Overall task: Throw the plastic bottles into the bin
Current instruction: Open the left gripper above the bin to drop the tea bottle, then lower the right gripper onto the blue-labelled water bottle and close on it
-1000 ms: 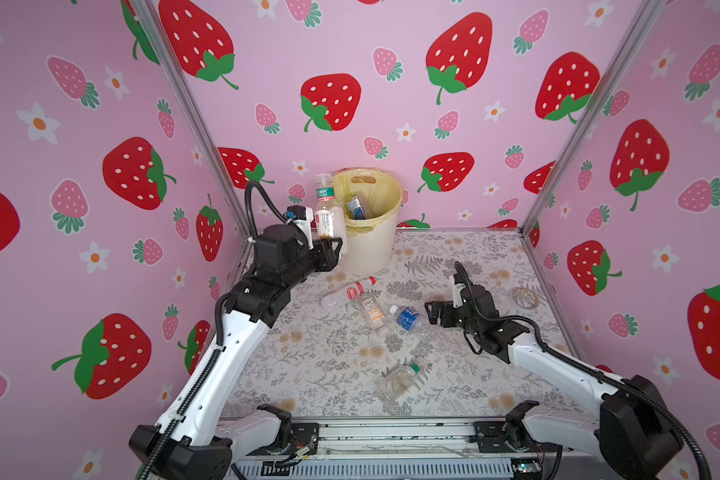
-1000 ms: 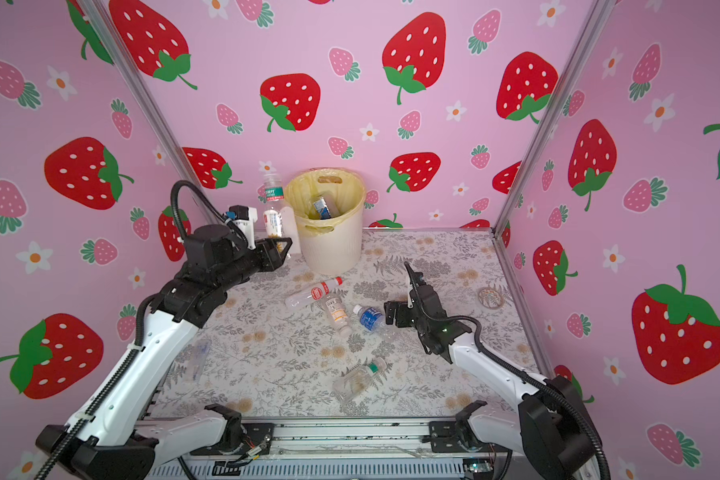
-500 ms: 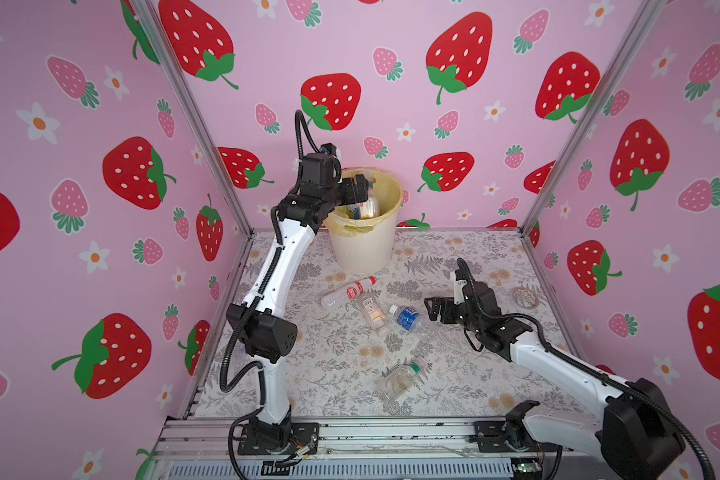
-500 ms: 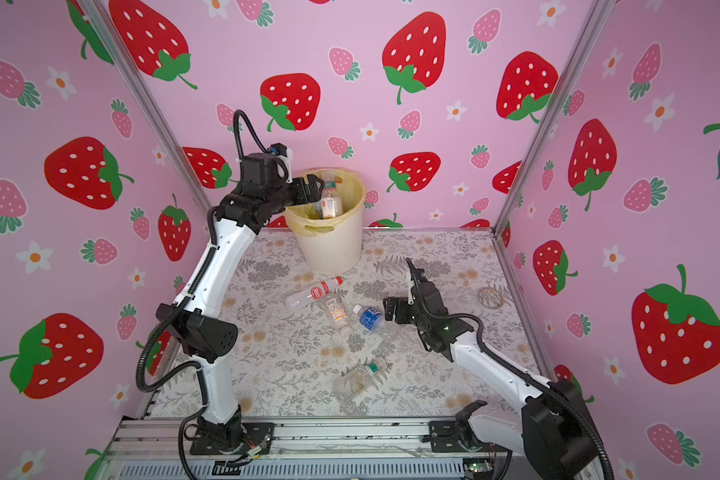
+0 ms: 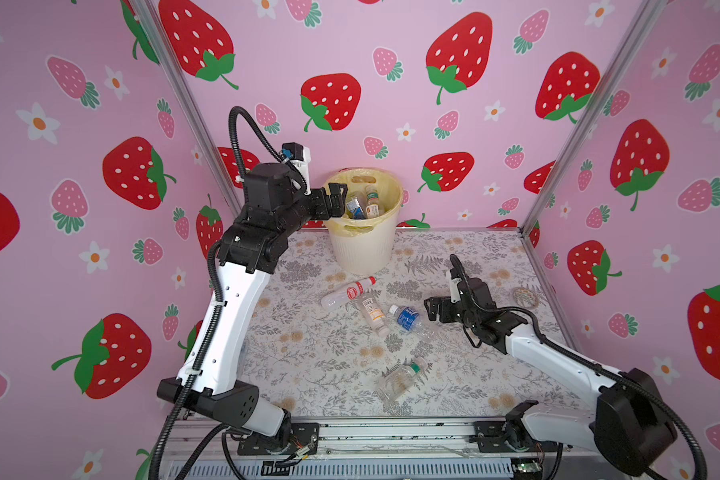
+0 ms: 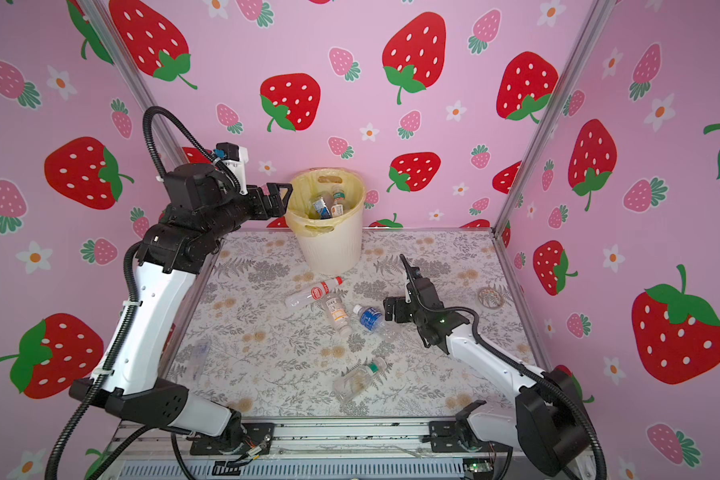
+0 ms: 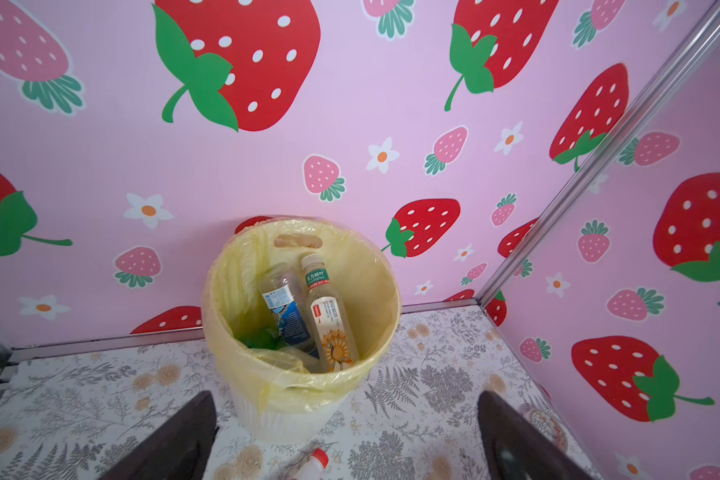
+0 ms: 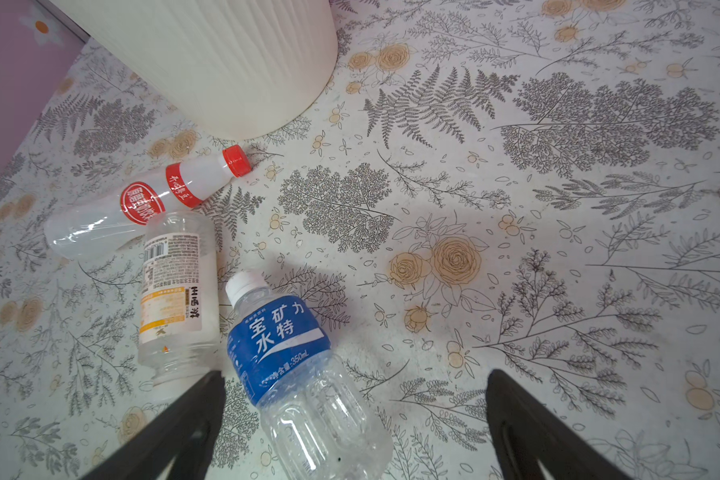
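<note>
The cream ribbed bin (image 5: 364, 245) (image 6: 329, 249) (image 7: 296, 411) (image 8: 225, 62), lined with a yellow bag, stands at the back. Inside lean a sunflower-label bottle (image 7: 331, 316) (image 5: 373, 202) and a blue-label bottle (image 7: 285, 309). My left gripper (image 5: 337, 199) (image 6: 279, 199) (image 7: 346, 397) hangs open and empty at the bin's left rim. On the table lie a red-capped bottle (image 5: 348, 291) (image 8: 154, 203), a white-label bottle (image 5: 373, 311) (image 8: 175, 291), a blue-label bottle (image 5: 408, 318) (image 6: 371, 318) (image 8: 283, 345) and a green-capped bottle (image 5: 400, 380) (image 6: 358, 378). My right gripper (image 5: 433, 309) (image 6: 391, 309) (image 8: 355, 374) is open low over the blue-label bottle's base.
A tape roll (image 5: 526, 297) (image 6: 490, 298) lies near the right wall. A clear crumpled bottle-like thing (image 6: 200, 353) rests by the left arm's lower link. Pink strawberry walls and metal corner posts close in three sides.
The left gripper carried the sunflower-label bottle from beside the bin to above it and let go. The bottle now lies in the bin, and the gripper has drawn back. The right arm barely moved.
</note>
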Robot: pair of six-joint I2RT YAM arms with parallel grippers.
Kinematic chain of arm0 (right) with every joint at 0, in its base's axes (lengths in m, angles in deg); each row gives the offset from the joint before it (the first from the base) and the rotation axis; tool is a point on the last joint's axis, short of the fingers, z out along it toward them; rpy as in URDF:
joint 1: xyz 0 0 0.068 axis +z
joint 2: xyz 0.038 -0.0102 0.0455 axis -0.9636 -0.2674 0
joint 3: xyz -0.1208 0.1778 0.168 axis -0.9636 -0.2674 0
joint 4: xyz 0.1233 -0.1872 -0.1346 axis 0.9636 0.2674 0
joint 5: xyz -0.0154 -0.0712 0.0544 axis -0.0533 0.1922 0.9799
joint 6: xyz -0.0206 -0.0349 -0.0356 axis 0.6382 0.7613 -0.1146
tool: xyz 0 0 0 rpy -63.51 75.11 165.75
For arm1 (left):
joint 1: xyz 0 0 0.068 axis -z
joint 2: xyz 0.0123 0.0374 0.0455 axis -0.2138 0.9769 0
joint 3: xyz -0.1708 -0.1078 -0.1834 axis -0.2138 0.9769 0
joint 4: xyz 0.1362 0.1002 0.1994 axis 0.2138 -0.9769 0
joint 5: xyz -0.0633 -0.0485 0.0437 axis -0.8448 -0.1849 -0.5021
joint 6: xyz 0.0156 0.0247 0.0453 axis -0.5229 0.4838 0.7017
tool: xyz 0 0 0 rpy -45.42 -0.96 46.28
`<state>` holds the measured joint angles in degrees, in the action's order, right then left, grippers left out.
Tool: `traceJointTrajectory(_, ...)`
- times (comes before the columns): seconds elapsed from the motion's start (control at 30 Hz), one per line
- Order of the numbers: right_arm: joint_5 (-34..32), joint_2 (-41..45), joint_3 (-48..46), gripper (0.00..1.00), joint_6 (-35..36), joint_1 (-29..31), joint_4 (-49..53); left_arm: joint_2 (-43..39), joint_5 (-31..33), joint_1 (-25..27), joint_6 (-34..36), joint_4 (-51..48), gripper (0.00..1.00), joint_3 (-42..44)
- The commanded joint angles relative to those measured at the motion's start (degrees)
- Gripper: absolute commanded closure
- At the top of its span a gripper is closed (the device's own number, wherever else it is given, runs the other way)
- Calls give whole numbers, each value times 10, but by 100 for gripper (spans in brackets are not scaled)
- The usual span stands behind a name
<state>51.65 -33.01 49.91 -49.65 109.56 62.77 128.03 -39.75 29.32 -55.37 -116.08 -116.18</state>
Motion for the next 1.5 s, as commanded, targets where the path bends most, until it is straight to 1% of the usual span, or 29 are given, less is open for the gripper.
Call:
traceJointTrajectory(0.0,-11,-28,28,1,23,-3,39,-15,38,-9,30,17,1,104)
traceJointTrajectory(0.1,1,-40,39,1,29,-3,42,-54,35,-27,13,42,1,183)
traceJointTrajectory(0.2,8,-48,45,1,34,-3,42,-86,5,-43,-21,57,1,246)
traceJointTrajectory(0.27,10,-53,50,1,40,-3,47,-101,-2,-47,-34,61,1,288)
traceJointTrajectory(0.43,30,-58,50,1,54,-2,53,-119,-17,-54,-36,47,1,349)
traceJointTrajectory(0.5,47,-61,49,1,65,0,53,-122,-15,-58,-30,33,1,360)
traceJointTrajectory(0.67,19,-74,60,1,79,18,72,-138,-14,-64,-9,41,1,391)
traceJointTrajectory(0.77,32,-81,62,1,78,20,68,-140,-23,-68,-9,50,1,407)
traceJointTrajectory(0.8,34,-83,62,1,77,23,67,-138,-31,-72,-17,51,1,407)
traceJointTrajectory(0.93,35,-97,63,1,81,36,67,-126,-106,-98,-51,70,1,415)
traceJointTrajectory(1.1,33,-114,59,1,84,52,61,-113,-146,-139,-82,76,1,420)
traceJointTrajectory(1.3,31,-130,59,1,91,70,52,-106,-175,-158,-93,87,1,425)
traceJointTrajectory(1.47,29,-145,59,1,95,77,48,-99,-186,-159,-93,87,1,423)
